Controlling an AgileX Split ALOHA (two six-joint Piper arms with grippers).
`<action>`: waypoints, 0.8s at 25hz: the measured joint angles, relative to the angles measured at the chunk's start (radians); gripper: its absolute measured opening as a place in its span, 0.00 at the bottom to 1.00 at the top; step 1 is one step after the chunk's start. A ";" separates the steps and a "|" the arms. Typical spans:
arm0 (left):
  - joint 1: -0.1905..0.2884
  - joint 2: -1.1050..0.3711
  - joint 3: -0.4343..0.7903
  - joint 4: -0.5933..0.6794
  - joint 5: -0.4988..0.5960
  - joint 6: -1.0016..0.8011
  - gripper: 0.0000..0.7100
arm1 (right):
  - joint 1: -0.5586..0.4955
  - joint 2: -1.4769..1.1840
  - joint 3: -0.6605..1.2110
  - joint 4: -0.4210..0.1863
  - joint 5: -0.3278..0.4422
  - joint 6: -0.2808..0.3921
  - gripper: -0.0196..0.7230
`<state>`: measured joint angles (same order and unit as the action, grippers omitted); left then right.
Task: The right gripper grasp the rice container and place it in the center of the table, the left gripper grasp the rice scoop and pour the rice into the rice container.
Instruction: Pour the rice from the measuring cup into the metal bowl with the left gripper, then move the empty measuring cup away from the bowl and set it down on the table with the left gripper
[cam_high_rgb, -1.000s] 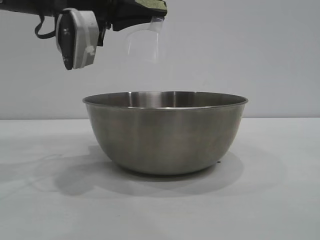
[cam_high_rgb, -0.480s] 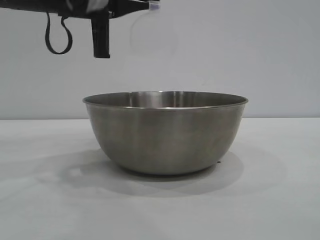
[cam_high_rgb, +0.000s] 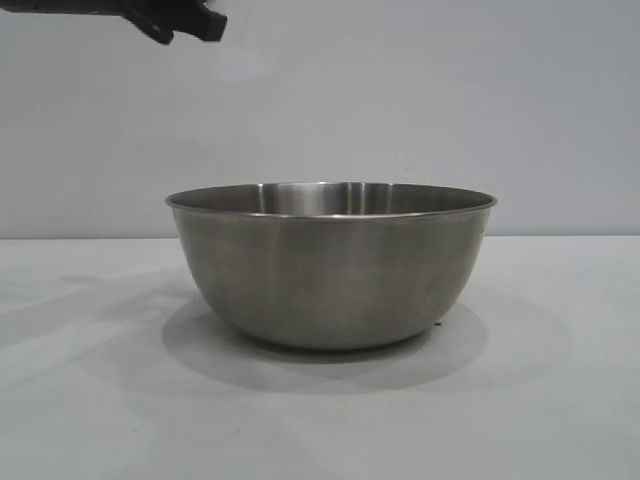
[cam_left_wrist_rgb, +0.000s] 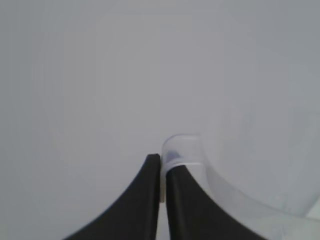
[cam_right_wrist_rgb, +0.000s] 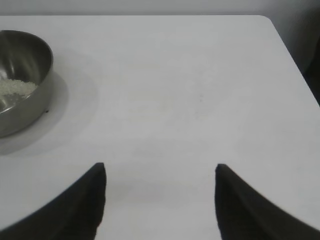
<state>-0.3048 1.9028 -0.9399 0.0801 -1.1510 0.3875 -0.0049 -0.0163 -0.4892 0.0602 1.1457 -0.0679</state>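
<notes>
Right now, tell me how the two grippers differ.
The left gripper has its fingers shut on the handle of the clear plastic scoop; the right gripper has its fingers spread apart with nothing between them. The left one sits high in the air, left of the steel bowl; the right one hangs low over the white table, away from the bowl. Both have black, pointed fingers.

My left gripper has smooth, matte black, curved fingers tapering to points; my right gripper looks the same, perhaps slightly broader.
</notes>
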 joint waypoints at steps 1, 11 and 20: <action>0.000 0.000 0.000 -0.037 0.000 -0.007 0.00 | 0.000 0.000 0.000 0.000 0.000 0.000 0.62; 0.002 0.024 0.000 -0.297 0.146 -0.058 0.00 | 0.000 0.000 0.000 0.000 0.000 0.000 0.62; 0.002 0.144 0.000 -0.356 0.165 -0.069 0.00 | 0.000 0.000 0.000 0.000 0.000 0.000 0.62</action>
<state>-0.3028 2.0473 -0.9399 -0.2761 -0.9856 0.3186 -0.0049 -0.0163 -0.4892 0.0602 1.1457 -0.0679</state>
